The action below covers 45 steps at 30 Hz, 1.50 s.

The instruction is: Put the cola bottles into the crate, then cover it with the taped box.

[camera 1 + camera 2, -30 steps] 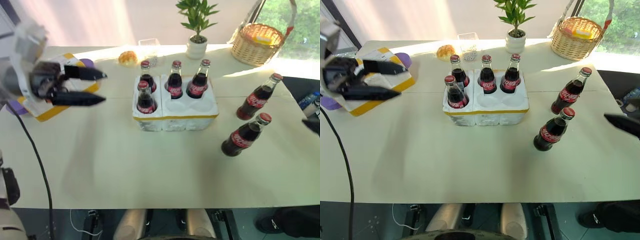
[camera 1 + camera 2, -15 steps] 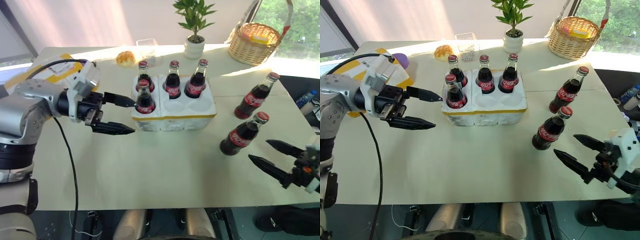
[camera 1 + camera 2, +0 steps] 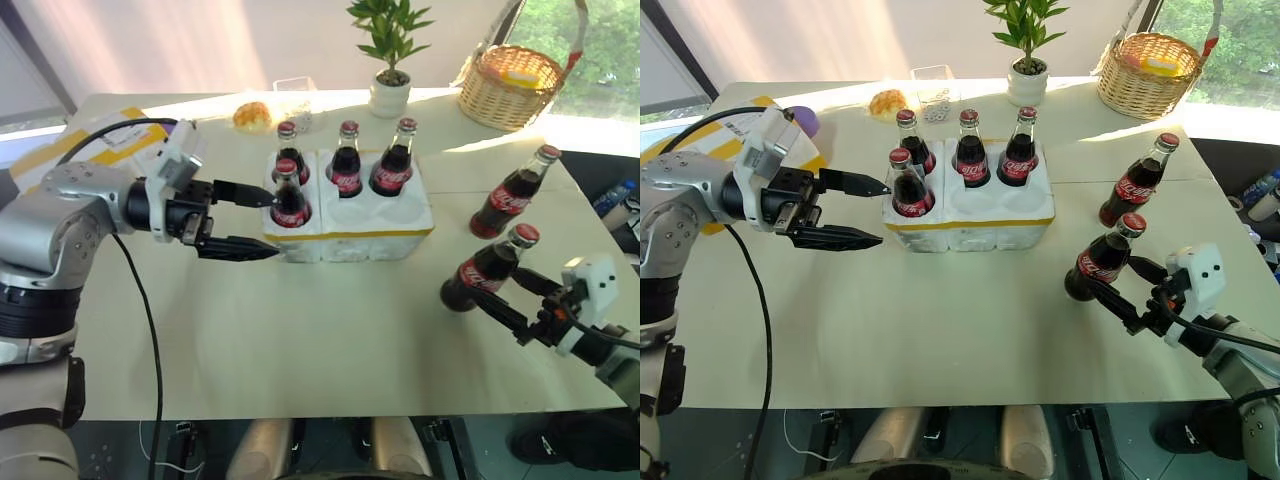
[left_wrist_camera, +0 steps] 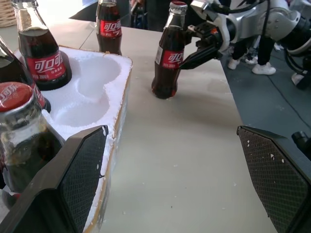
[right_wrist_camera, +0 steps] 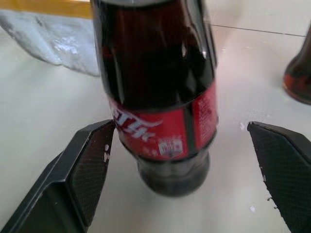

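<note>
Four bottles already stand in the crate (image 3: pixel 970 215), three along the back and one at the front left, leaving two front holes empty; the other two bottles are out on the table to its right, the near bottle (image 3: pixel 1100 258) and the far bottle (image 3: pixel 1134 180) a little behind it. The right gripper (image 3: pixel 1128 290) has its fingers spread wide on either side of the near bottle's lower body, apparently not yet touching the glass and holding nothing. The left gripper (image 3: pixel 850 210) is also fully open and empty, level with the crate's left end, one finger close to the front-left bottle. These bottles look full, so I'd expect some real weight for their size, and the glass is hard, smooth and likely slippery, and would break if dropped or knocked over. The labelled belly, where the fingers are now lined up, seems the best place to take hold, low enough to keep it from tipping. The crate is soft foam, light and easily dented. The taped box (image 3: pixel 700 145) lies at the table's left edge, behind the left arm.
</note>
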Available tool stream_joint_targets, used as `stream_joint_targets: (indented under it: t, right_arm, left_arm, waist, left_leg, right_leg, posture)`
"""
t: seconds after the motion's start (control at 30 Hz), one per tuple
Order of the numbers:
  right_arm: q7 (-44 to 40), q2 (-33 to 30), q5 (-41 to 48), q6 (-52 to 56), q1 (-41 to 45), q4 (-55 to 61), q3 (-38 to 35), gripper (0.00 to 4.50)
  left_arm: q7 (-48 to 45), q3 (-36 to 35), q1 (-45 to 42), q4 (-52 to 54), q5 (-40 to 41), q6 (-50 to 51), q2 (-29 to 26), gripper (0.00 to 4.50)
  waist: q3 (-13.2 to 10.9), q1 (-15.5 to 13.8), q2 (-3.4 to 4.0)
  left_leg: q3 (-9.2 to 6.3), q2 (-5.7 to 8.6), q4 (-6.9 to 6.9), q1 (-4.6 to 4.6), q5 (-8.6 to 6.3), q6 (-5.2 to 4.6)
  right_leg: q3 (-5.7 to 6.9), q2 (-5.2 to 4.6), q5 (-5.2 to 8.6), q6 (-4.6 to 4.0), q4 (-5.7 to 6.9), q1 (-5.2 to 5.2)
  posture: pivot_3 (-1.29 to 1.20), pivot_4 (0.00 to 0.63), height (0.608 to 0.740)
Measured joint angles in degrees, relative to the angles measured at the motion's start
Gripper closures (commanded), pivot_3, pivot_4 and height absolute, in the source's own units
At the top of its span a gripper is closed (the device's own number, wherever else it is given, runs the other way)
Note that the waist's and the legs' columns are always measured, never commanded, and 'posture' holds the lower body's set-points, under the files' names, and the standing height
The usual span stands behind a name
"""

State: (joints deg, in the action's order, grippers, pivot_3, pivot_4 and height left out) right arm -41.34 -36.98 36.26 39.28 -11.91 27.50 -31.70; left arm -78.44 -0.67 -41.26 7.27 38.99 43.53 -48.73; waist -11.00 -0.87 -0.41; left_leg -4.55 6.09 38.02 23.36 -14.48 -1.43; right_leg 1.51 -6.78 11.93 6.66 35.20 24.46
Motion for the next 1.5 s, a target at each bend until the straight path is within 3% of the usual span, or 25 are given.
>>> stream_joint_targets:
  t: [0.17,0.27,0.33,0.53,0.67,0.8,0.97,1.13,1.5]
  right_arm:
    - [0.6,0.6,0.0,-1.0,3.1,-3.2,2.8,0.00]
    - [0.7,1.7,0.2,-1.6,4.6,-4.9,4.4,0.85]
    - [0.6,2.2,0.8,-1.8,5.2,-5.4,4.6,1.68]
    - [1.0,1.9,11.4,3.5,9.0,-5.2,2.6,1.66]
    - [4.1,-1.7,21.1,7.0,20.5,-4.7,1.2,1.66]
    - [7.3,-2.4,24.0,8.0,32.6,-5.3,4.3,1.66]
    - [9.4,1.4,16.6,8.0,47.1,-12.7,18.9,1.66]
    - [7.2,4.4,8.3,6.1,50.0,-20.8,28.2,1.66]
    - [1.8,7.9,-7.2,-2.4,50.4,-26.8,39.7,1.66]
  left_arm:
    - [0.7,0.0,0.0,0.8,0.5,0.1,0.1,0.05]
    - [1.1,0.0,0.0,1.3,0.5,0.5,0.3,0.00]
    - [1.2,0.0,0.0,1.6,0.5,0.7,0.4,0.00]
    - [2.1,0.0,0.0,1.9,0.5,1.0,0.7,0.00]
    - [2.9,0.0,0.1,2.4,1.0,1.1,1.0,0.00]
    - [3.9,-0.1,0.3,2.9,1.3,1.2,1.6,0.00]
    - [5.3,-0.2,1.1,3.3,1.4,1.0,1.4,0.00]
    - [7.4,-0.7,1.7,4.2,1.7,1.2,1.4,0.00]
    - [9.9,-2.2,2.8,5.3,3.0,1.2,1.4,0.00]
  waist:
    - [0.0,0.1,0.00]
    - [0.0,0.1,0.00]
    - [0.0,0.1,0.00]
    - [-0.1,0.3,0.11]
    - [-0.2,0.5,0.26]
    - [-0.2,0.2,0.24]
    - [-0.2,0.6,0.23]
    - [-0.2,0.1,0.20]
    - [-0.2,0.5,0.17]
  left_leg:
    - [0.00,0.02,0.00,-0.01,0.00,0.00]
    - [0.00,0.02,0.00,0.00,0.00,0.00]
    - [0.00,0.04,0.00,0.00,0.00,-0.01]
    - [0.01,0.02,-0.01,0.00,0.00,-0.01]
    - [0.06,-0.01,-0.01,0.01,0.01,-0.01]
    - [0.01,-0.01,-0.10,0.03,0.01,0.00]
    - [0.05,0.03,-0.12,0.05,0.01,-0.01]
    - [0.04,0.18,-0.06,0.18,0.12,0.17]
    - [0.02,0.14,-0.06,0.13,0.06,0.08]
  right_leg:
    - [0.00,0.00,0.00,0.00,0.00,-0.01]
    - [0.00,0.02,0.00,0.00,0.00,-0.01]
    - [0.00,0.02,0.00,0.01,0.00,-0.01]
    - [-0.01,0.01,-0.01,0.00,0.03,0.04]
    - [-0.02,0.00,-0.01,0.00,0.03,0.09]
    - [0.01,0.01,-0.01,-0.01,0.04,0.12]
    - [0.00,0.01,-0.02,-0.01,0.06,0.17]
    - [0.03,-0.03,-0.03,0.00,0.03,0.22]
    - [0.01,0.03,-0.03,0.00,0.18,0.25]
  posture:
    - [0.00,0.150,0.740]
    - [0.00,0.150,0.740]
    - [0.00,0.150,0.740]
    - [0.00,0.150,0.740]
    - [0.00,0.150,0.740]
    - [0.00,0.150,0.740]
    - [0.00,0.150,0.740]
    - [0.00,0.150,0.740]
    - [0.00,0.150,0.740]
